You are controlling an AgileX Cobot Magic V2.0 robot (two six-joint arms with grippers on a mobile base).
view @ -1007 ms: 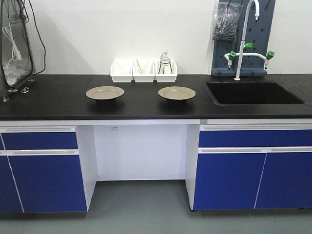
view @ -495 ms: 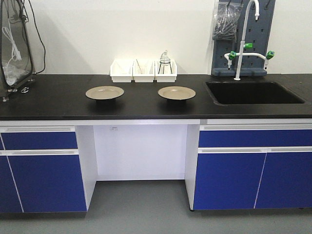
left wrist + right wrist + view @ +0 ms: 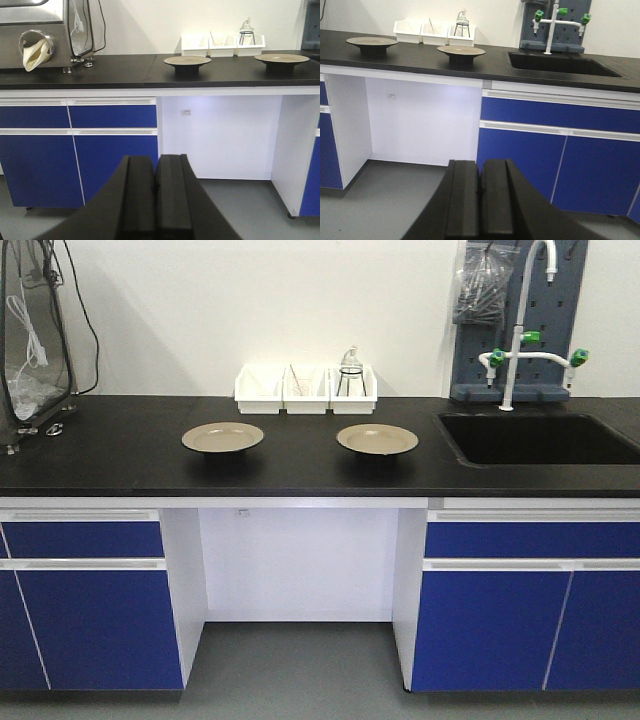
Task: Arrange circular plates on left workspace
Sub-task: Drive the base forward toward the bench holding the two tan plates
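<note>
Three white bins sit in a row at the back of the benchtop (image 3: 110, 455): the left bin (image 3: 258, 390), the middle bin (image 3: 306, 390) with what may be thin rods, and the right bin (image 3: 353, 392) holding a glass flask (image 3: 350, 362). Two plates rest on the benchtop in front of them, well apart: the left plate (image 3: 222, 437) and the right plate (image 3: 377, 439), the latter nearer the sink (image 3: 470, 440). Two claws hang low before the cabinets (image 3: 40, 170): the left gripper (image 3: 155, 165) and right gripper (image 3: 480, 167) each have fingers pressed together, gripping nothing.
</note>
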